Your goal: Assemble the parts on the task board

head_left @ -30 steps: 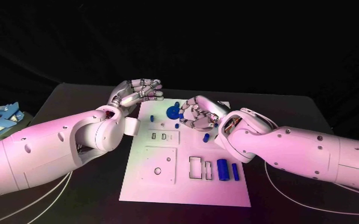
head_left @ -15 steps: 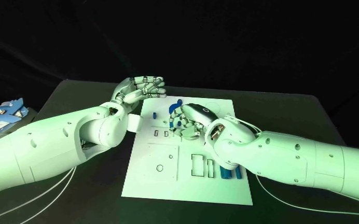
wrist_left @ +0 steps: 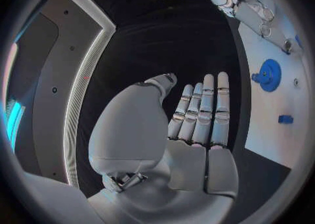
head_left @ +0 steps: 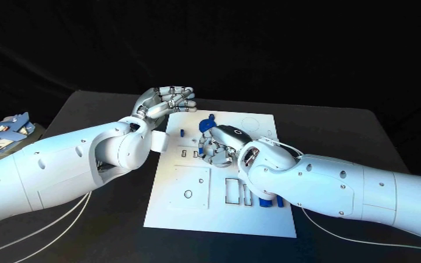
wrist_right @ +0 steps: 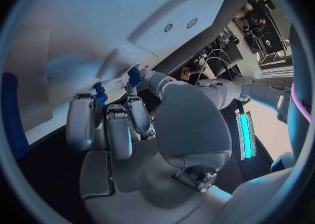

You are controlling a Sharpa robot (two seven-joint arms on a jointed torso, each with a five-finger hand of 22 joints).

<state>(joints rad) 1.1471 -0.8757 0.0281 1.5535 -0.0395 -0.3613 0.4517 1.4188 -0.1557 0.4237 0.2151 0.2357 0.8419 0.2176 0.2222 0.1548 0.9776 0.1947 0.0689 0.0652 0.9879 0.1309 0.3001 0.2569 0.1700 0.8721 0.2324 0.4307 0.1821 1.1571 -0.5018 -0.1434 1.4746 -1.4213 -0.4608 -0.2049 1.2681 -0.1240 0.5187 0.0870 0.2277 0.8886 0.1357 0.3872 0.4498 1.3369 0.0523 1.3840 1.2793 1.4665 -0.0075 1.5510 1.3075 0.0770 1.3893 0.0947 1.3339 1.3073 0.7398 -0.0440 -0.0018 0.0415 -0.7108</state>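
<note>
The white task board [head_left: 188,217] lies in the middle of the black table. My right hand [head_left: 219,146] is over its far middle, fingers curled, and thumb and fingertip pinch a small blue part [wrist_right: 134,75] above the board's surface [wrist_right: 98,24]. A second small blue part [wrist_right: 99,94] stands behind the fingertips. A blue gear [head_left: 208,123] sits just beyond this hand. Two blue cylinders [head_left: 263,202] show partly under my right forearm. My left hand [head_left: 167,101] hovers off the board's far left corner and holds nothing, its fingers stretched out [wrist_left: 207,108] beside the gear [wrist_left: 269,74].
Cut-out slots and holes [head_left: 232,191] mark the board's near half. A blue and white object [head_left: 12,128] lies at the table's left edge. Thin cables [head_left: 53,232] trail over the table near both arms.
My right hand has moved from beside the blue gear towards me. The left hand has barely moved.
</note>
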